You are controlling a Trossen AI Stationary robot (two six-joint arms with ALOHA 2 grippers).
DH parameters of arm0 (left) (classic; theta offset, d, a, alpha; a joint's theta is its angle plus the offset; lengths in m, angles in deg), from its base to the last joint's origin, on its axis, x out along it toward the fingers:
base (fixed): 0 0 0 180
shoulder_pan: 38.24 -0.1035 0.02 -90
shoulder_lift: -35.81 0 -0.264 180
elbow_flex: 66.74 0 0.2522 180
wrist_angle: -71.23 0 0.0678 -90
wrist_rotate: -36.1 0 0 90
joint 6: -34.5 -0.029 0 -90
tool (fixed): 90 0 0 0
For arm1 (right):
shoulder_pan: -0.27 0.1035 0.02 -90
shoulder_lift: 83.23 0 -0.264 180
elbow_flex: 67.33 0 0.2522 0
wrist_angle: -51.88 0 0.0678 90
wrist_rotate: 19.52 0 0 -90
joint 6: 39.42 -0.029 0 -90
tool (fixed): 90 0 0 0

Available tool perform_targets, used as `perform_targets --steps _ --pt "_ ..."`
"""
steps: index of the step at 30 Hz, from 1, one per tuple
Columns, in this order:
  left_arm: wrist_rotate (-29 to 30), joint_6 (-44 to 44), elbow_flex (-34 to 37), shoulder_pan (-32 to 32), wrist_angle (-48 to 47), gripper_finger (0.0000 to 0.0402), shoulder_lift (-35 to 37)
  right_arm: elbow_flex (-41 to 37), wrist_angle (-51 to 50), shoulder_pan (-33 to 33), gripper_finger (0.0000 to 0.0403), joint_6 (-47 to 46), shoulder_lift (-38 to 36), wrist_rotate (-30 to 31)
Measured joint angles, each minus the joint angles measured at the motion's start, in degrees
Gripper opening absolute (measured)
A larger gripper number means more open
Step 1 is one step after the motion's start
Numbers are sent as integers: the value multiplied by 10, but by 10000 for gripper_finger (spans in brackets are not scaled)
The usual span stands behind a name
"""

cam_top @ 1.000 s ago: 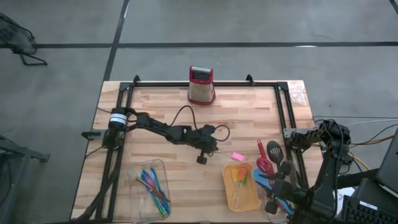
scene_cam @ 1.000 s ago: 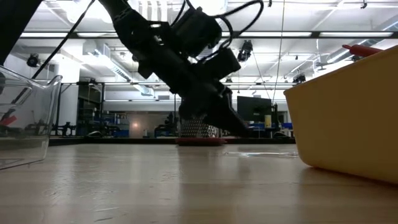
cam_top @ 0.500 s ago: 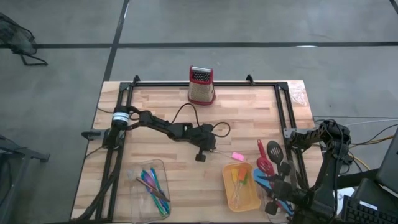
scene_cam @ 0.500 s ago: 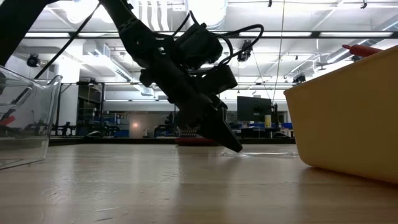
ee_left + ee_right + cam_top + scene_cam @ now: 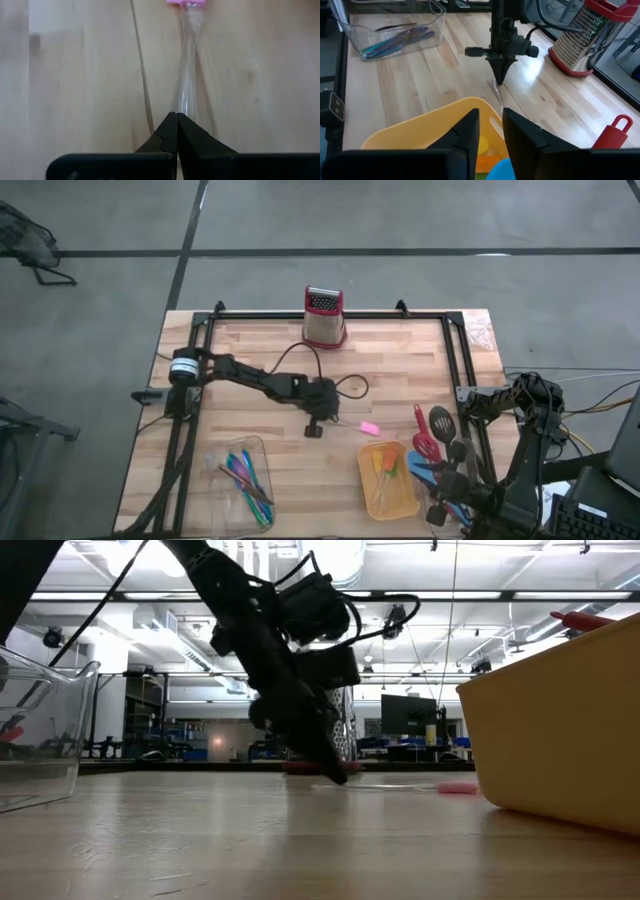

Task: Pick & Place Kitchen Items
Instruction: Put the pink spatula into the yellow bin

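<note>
A small pink piece [image 5: 369, 427] lies flat on the bare wood, just beyond the orange tray [image 5: 366, 477] holding yellow, green pieces [image 5: 388, 467].

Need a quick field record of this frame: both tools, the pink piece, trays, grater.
left tool: shut, tips low at mid-table, pressing on a thin clear stick
pink piece: on the table at the stick's far end, beside the orange tray
right tool: waits over the orange tray, fingers slightly apart, nothing seen between them
clear tray: holds coloured sticks
grater: upright at table's far edge
</note>
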Motion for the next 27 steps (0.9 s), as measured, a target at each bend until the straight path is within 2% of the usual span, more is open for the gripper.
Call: perform_targets --steps 3,12,17,21,24,27 --pt "1 9 0 0 -38 3 14 0 1 0 94 0 0 0" --pt "0 22 8 -1 -261 6 104 0 3 0 105 0 0 0" --pt "-2 24 4 2 -239 13 181 0 3 0 92 1 0 0" --pt "-7 19 5 13 -192 30 209 0 3 0 76 1 0 0" --pt "-21 16 4 24 -137 60 213 0 3 0 67 3 0 0" --pt "-29 6 4 37 -108 109 193 0 3 0 61 3 0 0"
